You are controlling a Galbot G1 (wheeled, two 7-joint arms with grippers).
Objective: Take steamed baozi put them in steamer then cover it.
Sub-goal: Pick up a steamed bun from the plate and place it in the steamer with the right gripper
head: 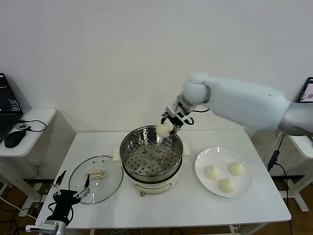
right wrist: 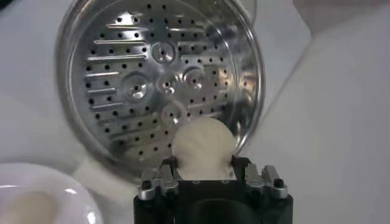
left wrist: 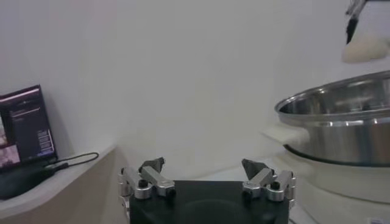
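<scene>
My right gripper (head: 169,126) is shut on a cream-white baozi (head: 164,130) and holds it above the far rim of the steel steamer (head: 128,145). In the right wrist view the baozi (right wrist: 203,145) sits between the fingers over the empty perforated tray (right wrist: 152,79). Three more baozi (head: 226,185) lie on the white plate (head: 203,159) to the right of the steamer. The glass cover (head: 111,180) with its cream handle lies flat on the table to the left of the steamer. My left gripper (head: 71,185) is open and empty, well above the table's front left corner.
The white table (head: 195,210) stands against a white wall. A side table with a laptop (head: 9,104) and a mouse stands far left. A cable hangs at the right edge. In the left wrist view the steamer's rim (left wrist: 341,103) shows at the right.
</scene>
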